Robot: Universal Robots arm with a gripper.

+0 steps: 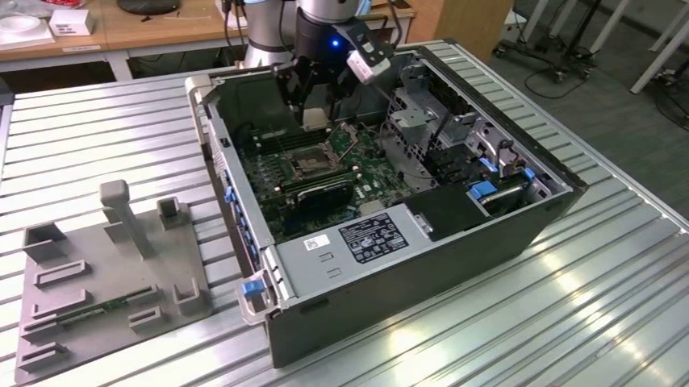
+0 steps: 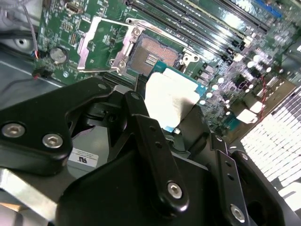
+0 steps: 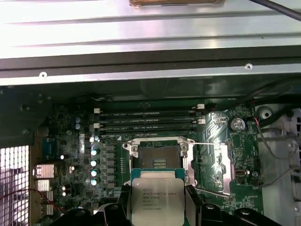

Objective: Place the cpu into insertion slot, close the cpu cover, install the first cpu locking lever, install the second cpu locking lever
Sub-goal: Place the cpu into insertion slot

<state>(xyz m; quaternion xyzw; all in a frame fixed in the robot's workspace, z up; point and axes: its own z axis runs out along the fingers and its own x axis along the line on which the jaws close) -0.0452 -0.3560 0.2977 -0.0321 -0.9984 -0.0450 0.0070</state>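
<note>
Gripper (image 3: 157, 209) jaws are clamped on two opposite edges of the cpu (image 3: 157, 200), its metal top facing the camera in both wrist views. Just beyond the held chip lies the insertion slot (image 3: 157, 157), uncovered, its tan pin field showing inside the dark frame; the cpu hangs clear of it, not yet seated. The cpu cover (image 3: 220, 165) is swung open and sits beside the socket. Past the socket run the long black memory slots (image 3: 148, 120) on the green motherboard (image 3: 214, 122). In the exterior view the gripper (image 1: 312, 113) reaches down into the open computer case (image 1: 431, 242), which lies on the ribbed metal desk (image 1: 97, 129) beside a grey fixture tray (image 1: 108, 278).
</note>
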